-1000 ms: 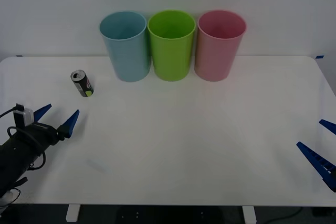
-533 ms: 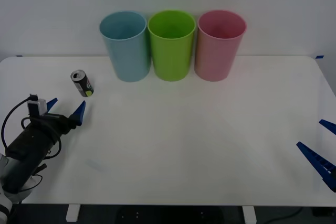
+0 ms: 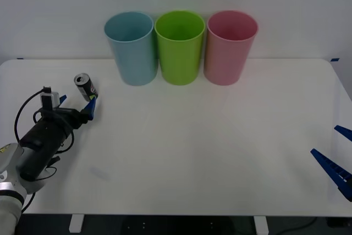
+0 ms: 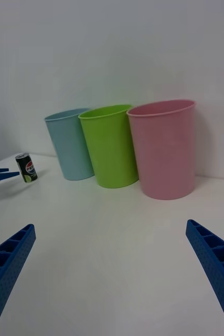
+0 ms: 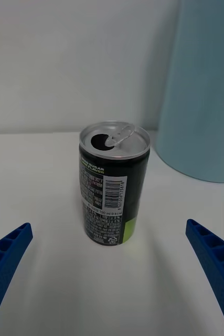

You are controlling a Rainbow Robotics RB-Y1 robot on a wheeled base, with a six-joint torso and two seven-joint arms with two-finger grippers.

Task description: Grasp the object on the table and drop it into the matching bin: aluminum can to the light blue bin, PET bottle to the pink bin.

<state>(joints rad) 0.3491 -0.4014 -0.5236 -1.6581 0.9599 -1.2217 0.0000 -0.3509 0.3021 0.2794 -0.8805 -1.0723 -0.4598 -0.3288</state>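
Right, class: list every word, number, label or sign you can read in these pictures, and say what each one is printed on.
"SUGAR" and "FLAVOR": two short lines near the top of the can, in the left wrist view; the start of the upper line curves out of sight.
Barcode with digits beside it, on the can's side: too small to read.
Fine-print block and small symbols below it: too small to read.
Round logo on the can in the right wrist view: blurred.
The three bins, table and grippers: no text.

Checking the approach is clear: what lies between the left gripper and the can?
Only bare white table: in the left wrist view the open left gripper faces the upright aluminum can with nothing between.
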